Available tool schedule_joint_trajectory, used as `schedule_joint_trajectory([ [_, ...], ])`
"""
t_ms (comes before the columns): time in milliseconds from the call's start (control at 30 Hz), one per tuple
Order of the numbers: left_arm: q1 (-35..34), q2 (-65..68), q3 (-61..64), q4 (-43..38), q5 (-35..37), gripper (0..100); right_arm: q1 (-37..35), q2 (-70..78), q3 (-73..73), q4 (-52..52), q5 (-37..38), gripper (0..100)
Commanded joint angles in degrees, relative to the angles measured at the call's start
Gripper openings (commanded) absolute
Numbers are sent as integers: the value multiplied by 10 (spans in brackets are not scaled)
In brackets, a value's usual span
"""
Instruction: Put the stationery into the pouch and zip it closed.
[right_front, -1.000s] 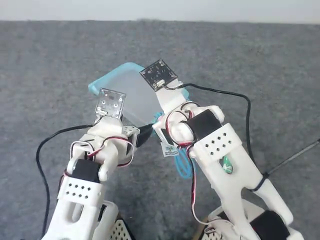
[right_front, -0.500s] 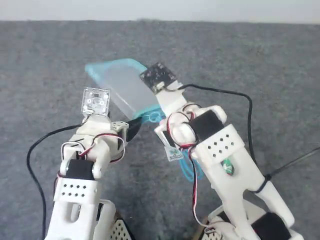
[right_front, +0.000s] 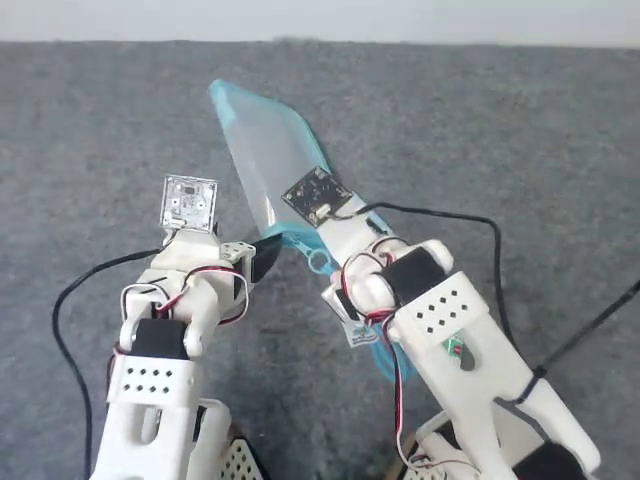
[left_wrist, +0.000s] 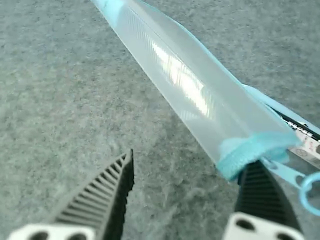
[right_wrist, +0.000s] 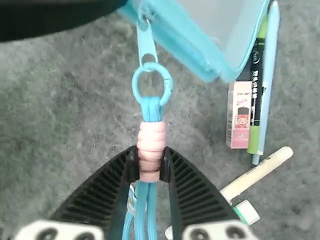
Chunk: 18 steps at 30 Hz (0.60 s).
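Pouch (right_front: 265, 150): translucent, blue-trimmed, stretched from mid table (right_front: 500, 120) towards its far edge
Right gripper (right_wrist: 150, 167): clamped on the pink bead (right_wrist: 151, 145) of the pouch's blue cord, below the zip ring (right_wrist: 151, 85)
Left gripper (left_wrist: 190, 165): jaws wide, one finger beside the pouch's near corner
Stationery: eraser (right_wrist: 238, 115), pens (right_wrist: 270, 65) and marker (right_wrist: 257, 172) on the table, outside the pouch

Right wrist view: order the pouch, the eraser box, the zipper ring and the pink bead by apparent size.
1. pouch
2. eraser box, pink bead and zipper ring: too alike to rank; the box is longest, the ring widest.
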Motion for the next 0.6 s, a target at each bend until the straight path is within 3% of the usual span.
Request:
schedule_joint_trajectory([
  [0, -16, -10, -9, -25, 18, 313, 7, -26, 10, 1, 11, 6],
  [233, -30, -9, -6, -25, 17, 313, 31, -33, -11, 4, 25, 6],
  [567, -5, -9, 9, -62, 17, 313, -95, -75, -96, 60, 31, 6],
])
